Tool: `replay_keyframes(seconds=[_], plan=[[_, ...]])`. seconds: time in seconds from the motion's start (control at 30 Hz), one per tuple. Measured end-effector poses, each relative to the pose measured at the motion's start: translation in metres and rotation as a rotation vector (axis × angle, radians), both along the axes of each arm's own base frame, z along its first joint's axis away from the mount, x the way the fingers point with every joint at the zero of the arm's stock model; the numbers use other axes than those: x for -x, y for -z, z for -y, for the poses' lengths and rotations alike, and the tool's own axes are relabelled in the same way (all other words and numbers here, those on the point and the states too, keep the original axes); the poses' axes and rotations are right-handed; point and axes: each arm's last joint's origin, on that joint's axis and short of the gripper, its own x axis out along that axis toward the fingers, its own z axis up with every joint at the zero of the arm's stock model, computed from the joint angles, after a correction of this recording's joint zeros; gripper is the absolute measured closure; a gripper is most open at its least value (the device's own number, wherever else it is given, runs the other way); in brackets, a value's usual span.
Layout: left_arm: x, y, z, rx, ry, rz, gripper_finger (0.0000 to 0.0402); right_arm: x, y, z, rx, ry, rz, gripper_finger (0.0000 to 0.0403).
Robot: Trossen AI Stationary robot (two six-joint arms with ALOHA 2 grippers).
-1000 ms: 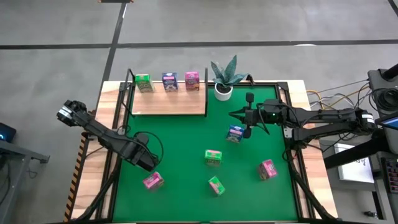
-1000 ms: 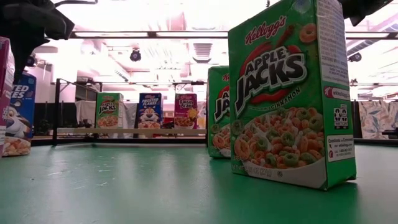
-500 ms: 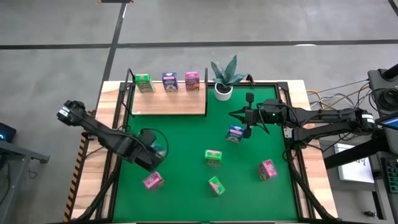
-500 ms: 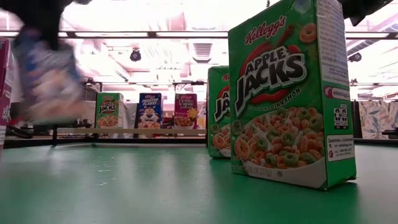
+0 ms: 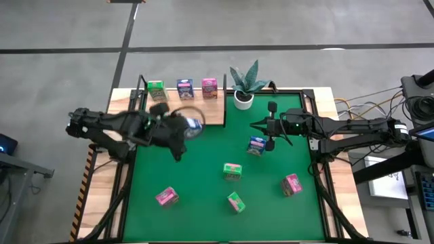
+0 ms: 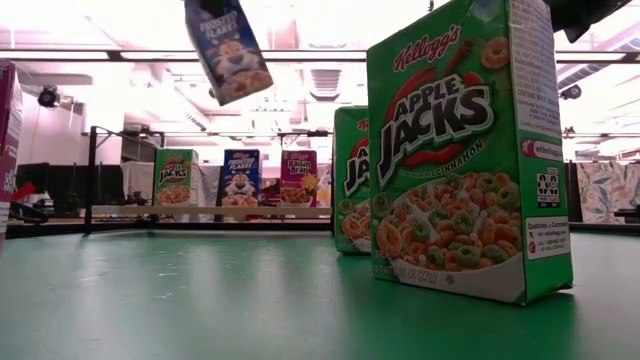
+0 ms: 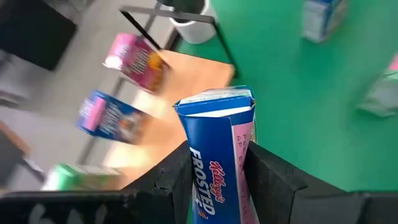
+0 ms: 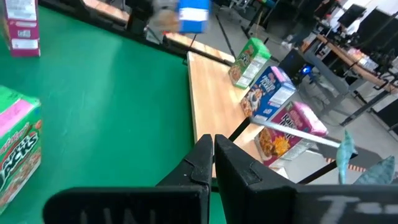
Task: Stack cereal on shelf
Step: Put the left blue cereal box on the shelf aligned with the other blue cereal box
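A blue-and-white cereal box (image 5: pixel 192 123) hangs in the air by the near edge of the shelf (image 5: pixel 203 115), with my left gripper (image 5: pixel 183 127) shut on it. In the low view this box (image 6: pixel 228 48) hangs tilted, high above the table. On the shelf stand a green (image 5: pixel 156 90), a blue (image 5: pixel 185 88) and a pink box (image 5: pixel 209 87), each on its base. My right gripper (image 5: pixel 253 124) waits shut over the table's far right, above another blue box (image 5: pixel 256 145). My left gripper pinches the blue-and-white box near its top, printed end (image 7: pixel 214 177) between its two fingers (image 7: pixel 177 177). The fingers slant down from the table's left side. The box is lifted clear and hangs tilted below them, bottom end lowest.
On the green table lie two green boxes (image 5: pixel 232 171) (image 5: pixel 235 201) and two pink ones (image 5: pixel 166 196) (image 5: pixel 292 184). A potted plant (image 5: pixel 245 83) stands right of the shelf. Black posts (image 5: pixel 141 91) rise at the shelf's edges.
My left gripper has risen from the table's near left and swung toward the far edge and the shelf, rolling as it went. The blue-and-white box, which stood on the table, is now lifted clear and tilted.
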Motion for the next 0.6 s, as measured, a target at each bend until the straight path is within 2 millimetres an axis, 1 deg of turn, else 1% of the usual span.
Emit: replay_keyframes(seconds=[0.1,0.23,0.3,0.43,0.53,0.6], plan=[[-0.003,0.0,-0.025,-0.08,0.043,-0.11,0.0284,0.0,0.001,0.0,-0.009,0.002,-0.007,0.0394],[-0.003,0.005,-0.061,-0.158,0.088,-0.28,0.0284,0.001,0.002,0.0,-0.026,0.007,-0.022,0.0394],[-0.003,0.007,-0.081,-0.131,0.11,-0.317,0.0284,0.001,0.003,0.0,-0.031,0.009,-0.031,0.0394],[-0.005,0.011,-0.12,-0.008,0.2,-0.289,0.0284,0.001,0.004,0.0,-0.051,0.015,-0.033,0.0394],[-0.006,0.015,-0.144,0.045,0.261,-0.27,0.0285,0.0,0.006,0.0,-0.06,0.018,-0.04,0.0394],[-0.006,0.02,-0.157,0.066,0.28,-0.293,0.0285,-0.002,0.007,0.0,-0.062,0.018,-0.048,0.0394]])
